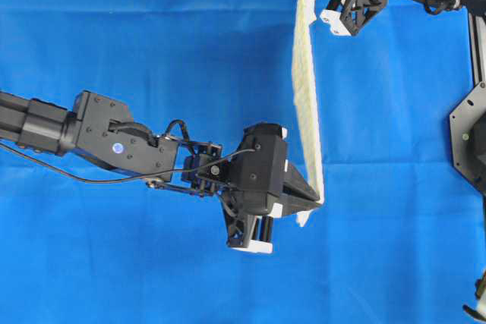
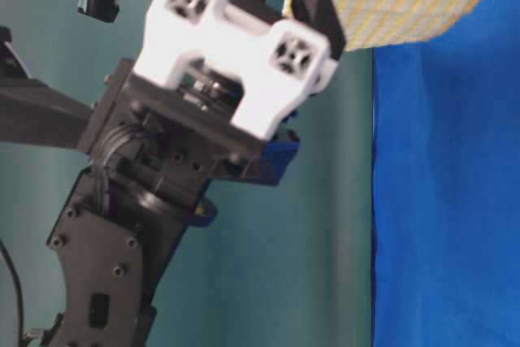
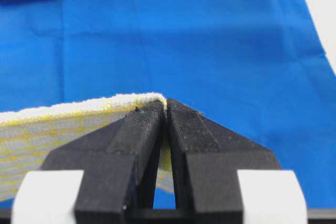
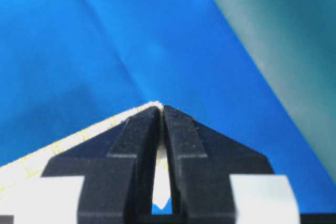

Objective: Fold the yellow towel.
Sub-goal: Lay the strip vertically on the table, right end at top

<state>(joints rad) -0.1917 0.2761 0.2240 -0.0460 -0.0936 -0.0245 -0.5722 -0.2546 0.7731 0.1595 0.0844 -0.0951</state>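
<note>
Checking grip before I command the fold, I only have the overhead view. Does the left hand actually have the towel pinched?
Observer: Yes. In the left wrist view the left hand is shut on the yellow towel at its top edge.
Operator: Right hand too?
Observer: Yes. In its wrist view the right hand is shut on a towel corner.
Operator: Is the towel off the table?
Observer: In the table-level view the held end hangs above the blue cloth.
</note>
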